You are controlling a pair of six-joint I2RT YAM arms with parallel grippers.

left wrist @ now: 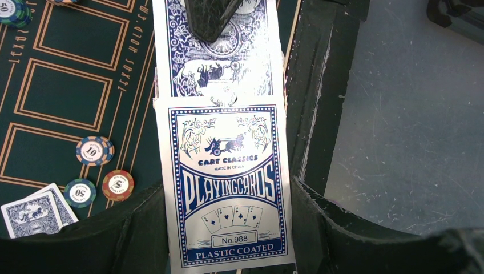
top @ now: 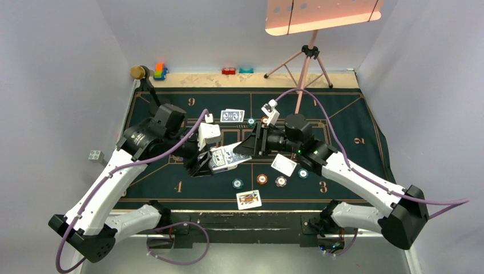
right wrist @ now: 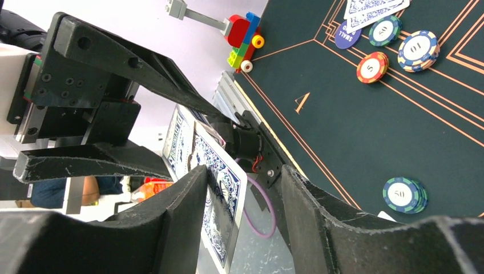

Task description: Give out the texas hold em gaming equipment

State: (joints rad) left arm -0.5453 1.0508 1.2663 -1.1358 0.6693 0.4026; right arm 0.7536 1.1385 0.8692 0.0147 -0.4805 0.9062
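My left gripper (top: 208, 162) is shut on a blue-and-white playing-card box (top: 224, 158), held above the green felt mat (top: 354, 123). In the left wrist view the box (left wrist: 225, 188) sits between the fingers, and a blue-backed card (left wrist: 220, 57) sticks out of its far end. My right gripper (top: 246, 147) is open at that card. In the right wrist view the card (right wrist: 220, 188) lies against the left finger, with a gap to the right finger. Dealt cards (top: 232, 116), a white card (top: 283, 165) and a face-up card (top: 249, 198) lie on the mat. Chips (top: 262, 179) lie near the front.
A tripod (top: 305, 63) with a flat panel stands at the back right. Toy blocks (top: 160, 71) and a brown knob (top: 138, 72) sit at the back edge. More chips (left wrist: 95, 150) and a dark-blue button (right wrist: 346, 35) lie on the mat.
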